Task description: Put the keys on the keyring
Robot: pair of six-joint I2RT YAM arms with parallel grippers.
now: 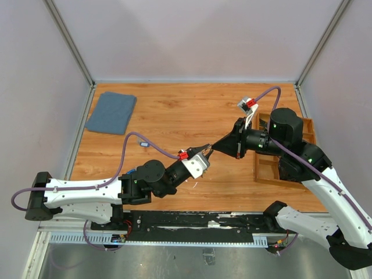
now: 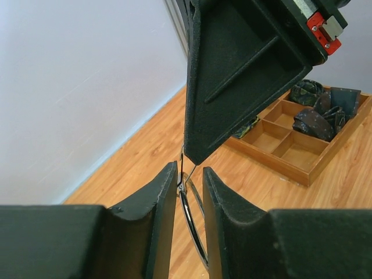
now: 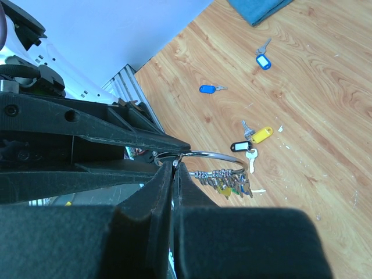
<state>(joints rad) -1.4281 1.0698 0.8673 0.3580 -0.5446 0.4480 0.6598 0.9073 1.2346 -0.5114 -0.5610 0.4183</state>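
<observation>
The keyring, a thin silver wire loop, hangs in the air between my two grippers, above the table's front middle. Several keys with yellow, green and blue heads hang bunched on it. My left gripper is closing around the ring, which runs slantwise between its fingers. My right gripper is shut on the ring's thin wire end, tip to tip with the left one. Loose keys lie on the wood: two with blue tags, one yellow, one black.
A wooden compartment tray with dark folded items stands at the right, under my right arm; it also shows in the left wrist view. A folded blue cloth lies at the back left. White walls enclose the table.
</observation>
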